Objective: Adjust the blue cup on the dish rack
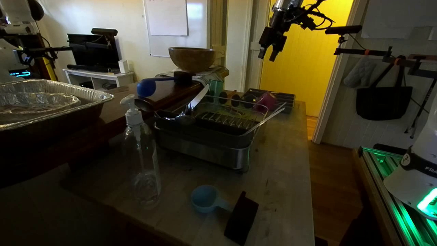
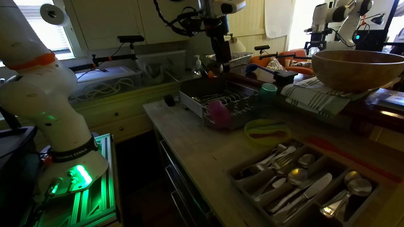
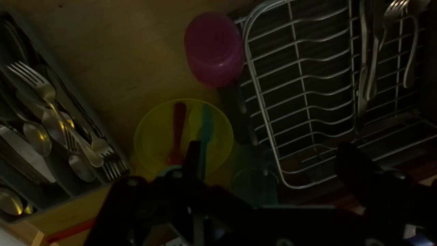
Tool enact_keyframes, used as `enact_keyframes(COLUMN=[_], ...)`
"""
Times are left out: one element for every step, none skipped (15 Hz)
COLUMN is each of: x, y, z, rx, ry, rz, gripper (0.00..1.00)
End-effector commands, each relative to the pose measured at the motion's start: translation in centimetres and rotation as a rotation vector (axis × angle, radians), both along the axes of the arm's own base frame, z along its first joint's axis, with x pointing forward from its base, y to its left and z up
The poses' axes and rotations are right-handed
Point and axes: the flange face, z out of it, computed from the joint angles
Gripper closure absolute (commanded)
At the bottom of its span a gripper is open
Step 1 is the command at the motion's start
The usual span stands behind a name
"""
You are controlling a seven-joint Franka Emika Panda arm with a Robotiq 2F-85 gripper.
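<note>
The blue cup is a slim teal tumbler (image 2: 267,93). It stands at a corner of the dish rack (image 2: 192,102), outside the wire end. It also shows in an exterior view (image 1: 215,89), and dimly in the wrist view (image 3: 254,186), partly covered by my gripper. The dish rack (image 1: 205,147) is grey metal with wire slats and holds some cutlery. My gripper (image 1: 268,55) is in the air, high above the counter, pointing down. In the wrist view its fingers (image 3: 271,150) are wide apart with nothing between them; the cup and rack corner lie below.
A pink cup (image 3: 215,49) hangs tilted on the rack's end. A yellow bowl (image 3: 153,133) with utensils and a cutlery tray (image 3: 70,90) are close by. A pump bottle (image 1: 141,164) and a light-blue cup (image 1: 205,200) stand across the rack. A wooden bowl (image 1: 193,59) sits on a raised ledge.
</note>
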Motion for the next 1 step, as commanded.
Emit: enact_keyframes(x=[-0.03], y=[-0.01], z=[0.0], rx=[0.001], ry=[0.001], rz=[0.0], gripper=[0.0])
